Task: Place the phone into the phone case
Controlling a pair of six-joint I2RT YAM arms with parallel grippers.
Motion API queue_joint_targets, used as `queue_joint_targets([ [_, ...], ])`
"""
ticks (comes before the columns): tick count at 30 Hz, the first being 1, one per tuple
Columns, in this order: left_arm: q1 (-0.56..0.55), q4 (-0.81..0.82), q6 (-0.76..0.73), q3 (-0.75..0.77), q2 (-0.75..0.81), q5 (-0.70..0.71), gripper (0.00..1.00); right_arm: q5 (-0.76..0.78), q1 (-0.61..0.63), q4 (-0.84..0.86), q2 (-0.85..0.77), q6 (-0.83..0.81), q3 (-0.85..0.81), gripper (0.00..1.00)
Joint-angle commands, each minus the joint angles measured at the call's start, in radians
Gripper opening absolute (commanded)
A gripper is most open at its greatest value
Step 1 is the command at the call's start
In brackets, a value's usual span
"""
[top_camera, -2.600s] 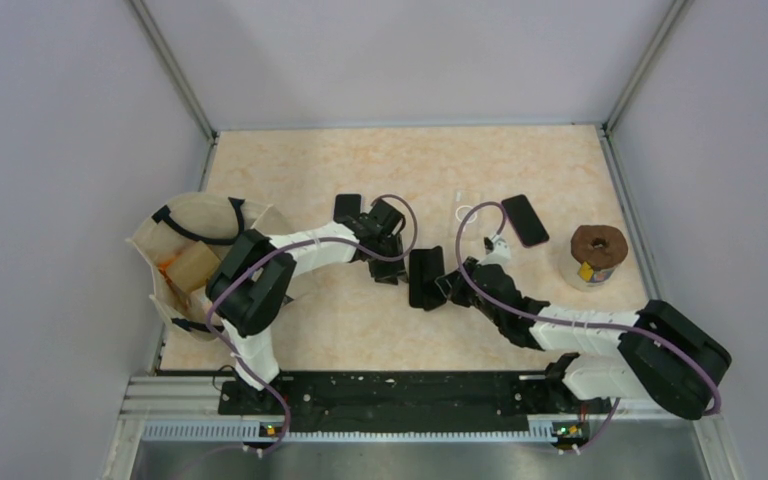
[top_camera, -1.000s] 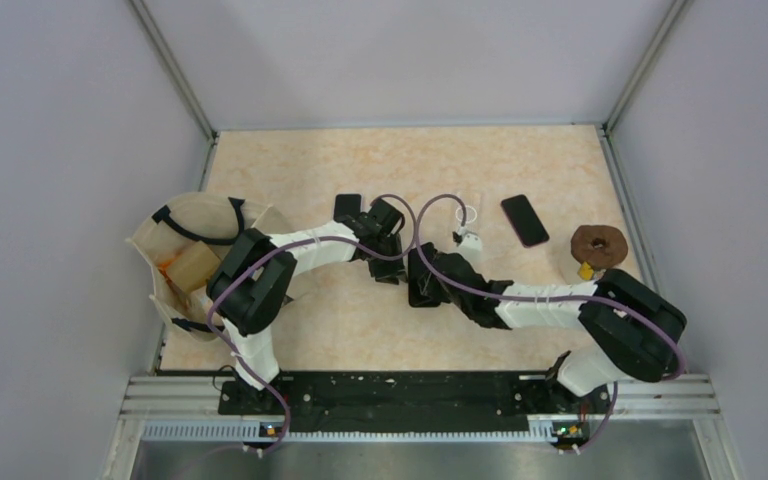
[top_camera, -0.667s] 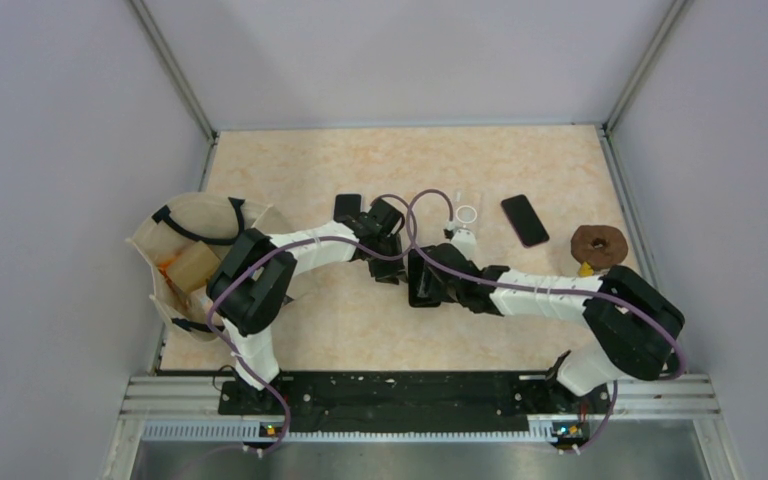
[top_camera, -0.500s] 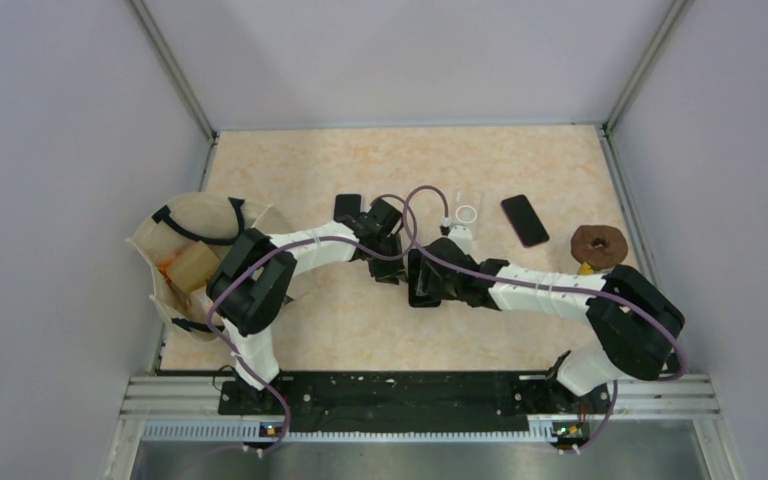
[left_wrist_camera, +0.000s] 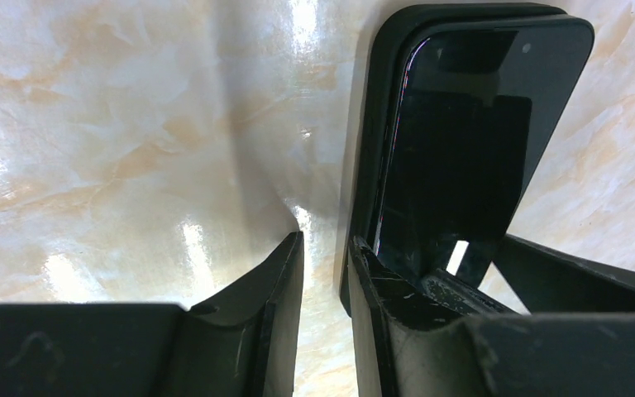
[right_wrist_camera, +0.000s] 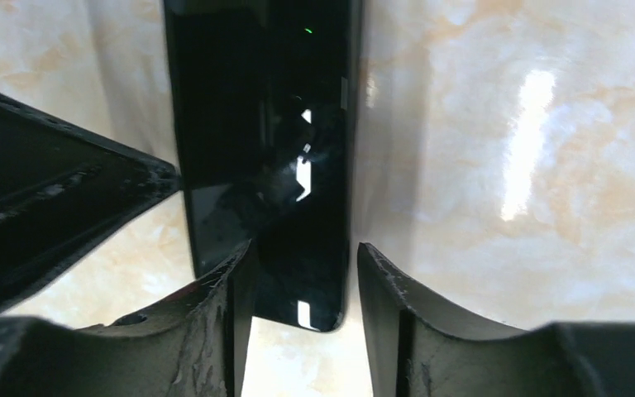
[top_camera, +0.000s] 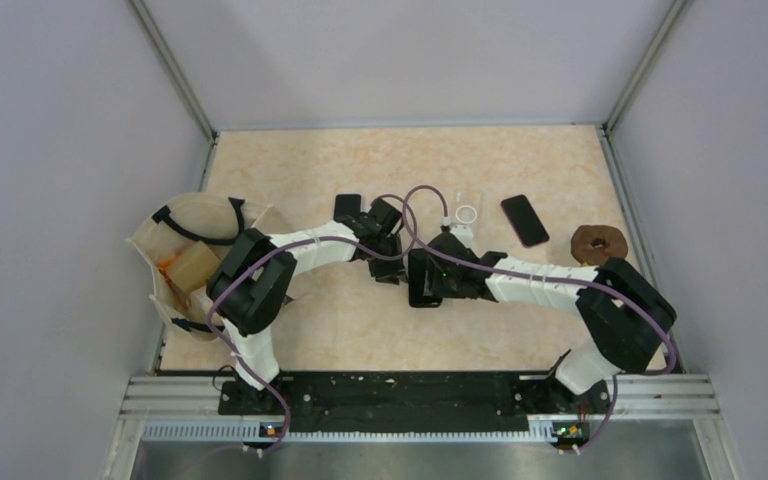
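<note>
A black phone case (top_camera: 418, 291) lies mid-table with a glossy black phone (left_wrist_camera: 463, 124) resting in it. The phone's near end is tilted up out of the case rim (left_wrist_camera: 378, 99). My left gripper (left_wrist_camera: 327, 244) (top_camera: 388, 258) stands open by a narrow gap. It straddles the case's side edge, one finger over the case and the other on the table. My right gripper (right_wrist_camera: 304, 252) (top_camera: 434, 276) is open around the phone's end (right_wrist_camera: 298, 281). Table shows between the phone and its right finger (right_wrist_camera: 380, 285).
A second dark phone (top_camera: 525, 220) lies back right. A clear case with a white ring (top_camera: 468, 213) and a black slab (top_camera: 347, 206) lie behind the grippers. A brown doughnut on a cup (top_camera: 597, 242) stands at the right, and a cloth bag (top_camera: 195, 255) at the left.
My right arm has turned its gripper at the cased phone, and its jaws have widened. The left arm and the case have stayed put.
</note>
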State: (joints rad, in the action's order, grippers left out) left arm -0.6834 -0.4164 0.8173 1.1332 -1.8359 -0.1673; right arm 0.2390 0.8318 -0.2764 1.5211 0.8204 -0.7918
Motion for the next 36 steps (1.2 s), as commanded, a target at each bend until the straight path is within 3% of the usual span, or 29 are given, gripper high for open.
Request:
queue_joint_targets([
  [1,-0.008,0.039,0.010,0.014,0.009,-0.026,0.32,-0.035,-0.007,-0.002,0.050,-0.041,-0.060,0.43],
  [4,-0.008,0.041,0.010,0.011,0.012,-0.027,0.32,-0.044,-0.008,-0.003,0.051,-0.040,-0.060,0.29],
  [17,-0.019,0.084,0.030,-0.020,0.004,-0.054,0.31,-0.070,0.087,0.022,0.170,0.002,-0.067,0.00],
  [21,-0.025,0.089,0.034,-0.024,0.003,-0.054,0.31,-0.083,0.103,0.042,0.194,0.024,-0.049,0.02],
  [31,-0.024,0.082,0.028,-0.041,0.014,-0.035,0.31,-0.130,-0.039,0.001,-0.031,-0.013,0.001,0.33],
  [36,-0.024,0.086,0.031,-0.042,0.011,-0.036,0.31,-0.167,-0.051,-0.016,-0.049,-0.026,-0.005,0.33],
])
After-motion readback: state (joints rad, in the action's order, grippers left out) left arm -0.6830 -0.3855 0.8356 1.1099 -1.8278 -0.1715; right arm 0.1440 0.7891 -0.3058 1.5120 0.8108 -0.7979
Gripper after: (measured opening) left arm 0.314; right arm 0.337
